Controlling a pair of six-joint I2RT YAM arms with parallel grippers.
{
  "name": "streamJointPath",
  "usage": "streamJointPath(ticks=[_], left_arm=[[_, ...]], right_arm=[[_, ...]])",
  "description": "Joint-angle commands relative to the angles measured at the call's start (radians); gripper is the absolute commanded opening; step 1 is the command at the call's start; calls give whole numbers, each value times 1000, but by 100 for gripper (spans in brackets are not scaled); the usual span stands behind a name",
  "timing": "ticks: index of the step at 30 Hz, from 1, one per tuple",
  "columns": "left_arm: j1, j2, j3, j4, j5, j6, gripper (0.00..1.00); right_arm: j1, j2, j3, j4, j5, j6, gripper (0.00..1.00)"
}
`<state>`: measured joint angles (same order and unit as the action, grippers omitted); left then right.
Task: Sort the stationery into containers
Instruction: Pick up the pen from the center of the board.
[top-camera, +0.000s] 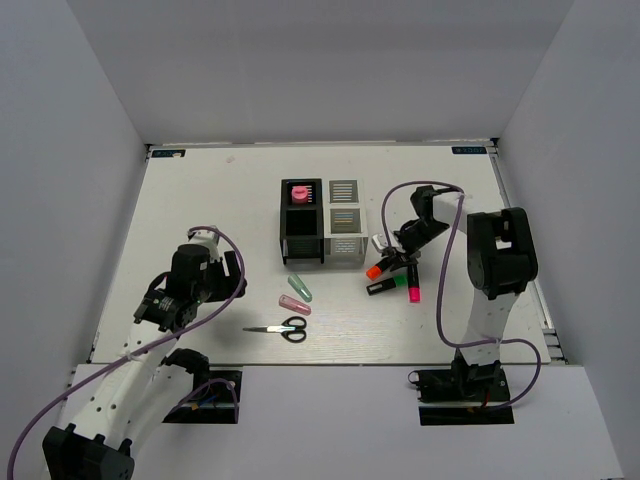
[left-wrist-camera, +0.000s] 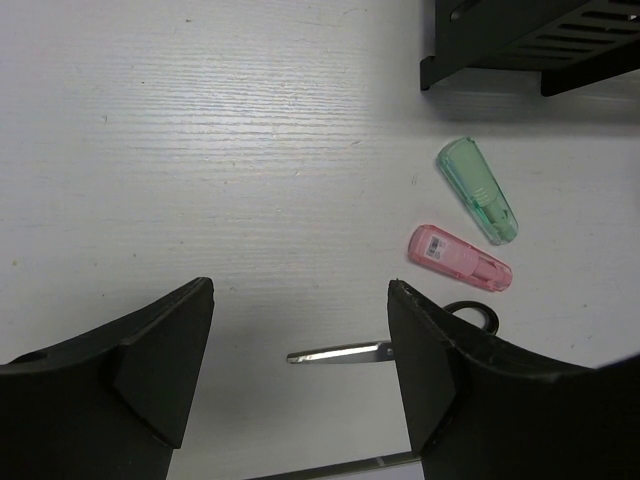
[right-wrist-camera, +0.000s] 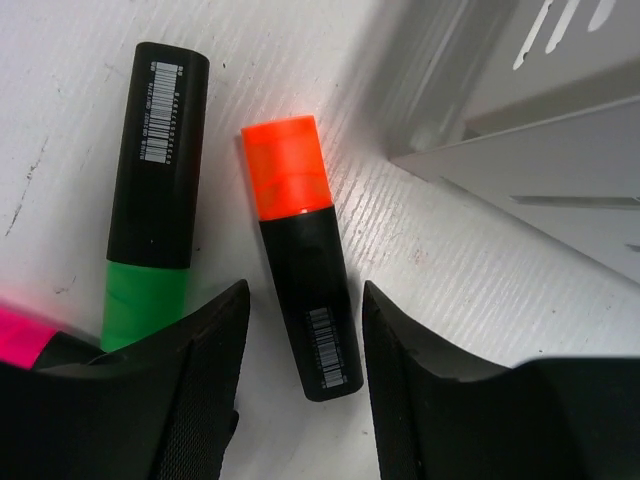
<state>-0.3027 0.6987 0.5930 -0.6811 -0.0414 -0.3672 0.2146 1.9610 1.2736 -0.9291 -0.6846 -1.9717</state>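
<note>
The containers are four slatted boxes in mid-table: two black (top-camera: 301, 240) and two white/grey (top-camera: 345, 236). A pink cylinder tube (top-camera: 299, 194) stands in the back black box. Three black highlighters lie right of them: orange cap (right-wrist-camera: 300, 255), green cap (right-wrist-camera: 155, 180), pink cap (right-wrist-camera: 20, 335). My right gripper (right-wrist-camera: 305, 305) is open, its jaws on either side of the orange highlighter's (top-camera: 380, 267) black end. Pale green (left-wrist-camera: 478, 188) and pink (left-wrist-camera: 460, 258) capsule pieces and black-handled scissors (left-wrist-camera: 340, 353) lie in front of the boxes. My left gripper (left-wrist-camera: 300, 330) is open and empty above the scissor blade tip.
The corner of a white/grey box (right-wrist-camera: 530, 130) is close beyond the orange highlighter. A black box's foot (left-wrist-camera: 540, 40) shows at the top of the left wrist view. White walls close in the table on three sides. A purple cable loops over each arm.
</note>
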Motion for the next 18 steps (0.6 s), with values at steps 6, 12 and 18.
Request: streamJointPath(ticks=[6,12,18], left_arm=[[7,4,-1,-5,-3,2,81],[7,1,-2,-8,-6,1,81],[8,-1,-2,-11,-12,-1,82]], right_arm=[[19,30,-25,64,94,-19,49],[25,62,4,-68,200,-61,44],[20,91,33,-166,287,-88,42]])
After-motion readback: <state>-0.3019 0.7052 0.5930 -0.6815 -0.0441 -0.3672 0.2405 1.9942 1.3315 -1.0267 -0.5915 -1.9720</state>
